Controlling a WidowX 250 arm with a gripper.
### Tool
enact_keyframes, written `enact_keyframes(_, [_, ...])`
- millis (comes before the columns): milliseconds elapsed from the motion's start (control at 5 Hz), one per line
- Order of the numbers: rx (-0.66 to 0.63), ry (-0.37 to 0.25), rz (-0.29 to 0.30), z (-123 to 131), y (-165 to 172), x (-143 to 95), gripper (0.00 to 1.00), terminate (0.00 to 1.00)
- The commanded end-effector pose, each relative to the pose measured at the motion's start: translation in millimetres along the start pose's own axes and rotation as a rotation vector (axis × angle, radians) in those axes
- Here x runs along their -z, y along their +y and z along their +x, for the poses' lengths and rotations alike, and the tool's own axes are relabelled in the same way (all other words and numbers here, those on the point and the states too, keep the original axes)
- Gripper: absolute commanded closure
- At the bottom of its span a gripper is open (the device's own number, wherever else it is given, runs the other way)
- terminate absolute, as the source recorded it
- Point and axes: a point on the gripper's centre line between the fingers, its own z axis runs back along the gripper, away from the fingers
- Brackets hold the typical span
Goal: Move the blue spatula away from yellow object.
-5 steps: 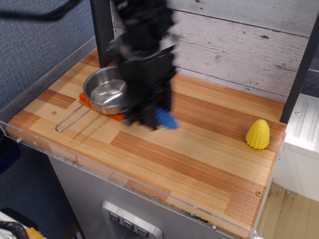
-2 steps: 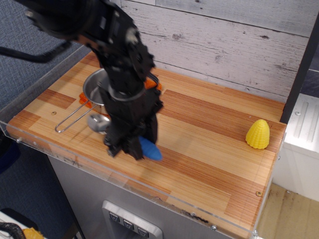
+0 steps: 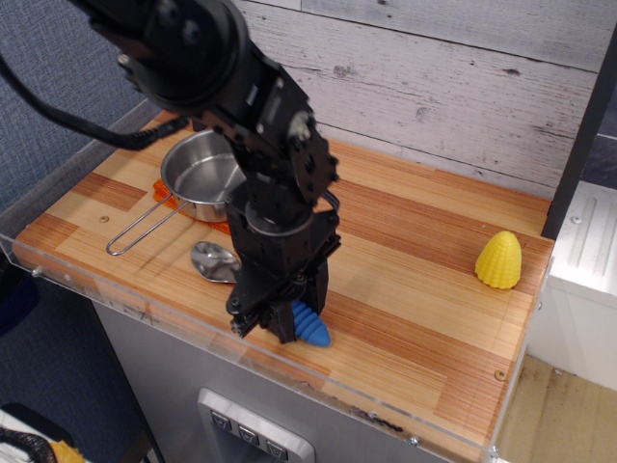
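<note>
The blue spatula has a silver bowl [image 3: 214, 260] and a ribbed blue handle [image 3: 310, 326]. It lies low over the front part of the wooden table, near the front edge. My gripper [image 3: 271, 323] points down and is shut on the handle's middle, so only the handle's end and the bowl show. The yellow object [image 3: 498, 258], a small ribbed cone, stands upright at the far right of the table, well away from the spatula and the gripper.
A steel pan [image 3: 204, 178] with a wire handle [image 3: 143, 229] sits at the back left on an orange mat [image 3: 160, 191]. A clear plastic rim [image 3: 289, 378] runs along the table's front edge. A wooden plank wall stands behind.
My gripper has moved from beside the pan toward the front edge, carrying the blue spatula with it. The yellow object and the pan have not moved.
</note>
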Motion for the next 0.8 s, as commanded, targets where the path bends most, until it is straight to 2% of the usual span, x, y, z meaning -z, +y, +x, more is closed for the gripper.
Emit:
enact_keyframes(0, [-0.072,-0.008,0.043,-2.6,7.8,-2.3,0.00,0.00])
enact_keyframes(200, [-0.091,0.017,0.036,-0.2,6.2,-5.6,0.00,0.00])
enact_keyframes(600, [-0.075,0.023,0.004,-0.8,-1.4,-19.9,0.00,0.00])
